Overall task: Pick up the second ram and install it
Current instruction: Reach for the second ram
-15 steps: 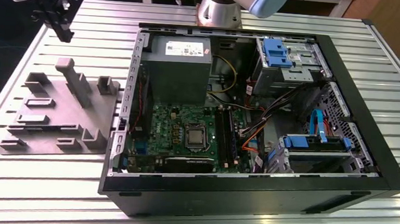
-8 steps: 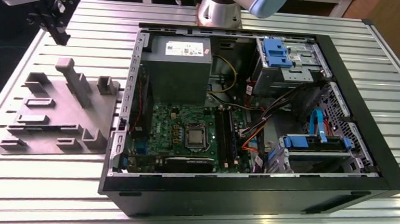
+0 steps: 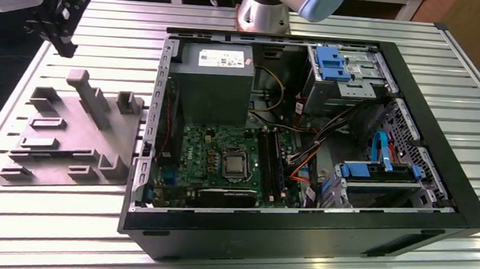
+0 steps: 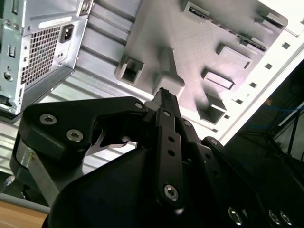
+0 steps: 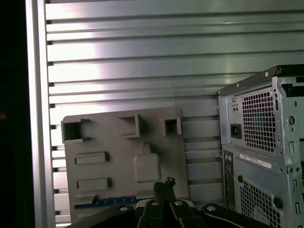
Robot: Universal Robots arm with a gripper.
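A: Two things: how's the pincer (image 5: pixel 164 184), and where's the second ram (image 5: pixel 107 203)?

B: Pincer's clenched on nothing, tips pressed together, poised above the grey holder tray (image 5: pixel 109 142). In the first wrist view the second ram lies along that tray's edge, a blue strip, untouched.

A: How far along, then?

B: Barely started, I'd judge. Nothing lifted yet; the pickup and the seating on the motherboard (image 3: pixel 214 151), inside the open case (image 3: pixel 469 211) on the counter (image 3: pixel 67 224), are both undone.
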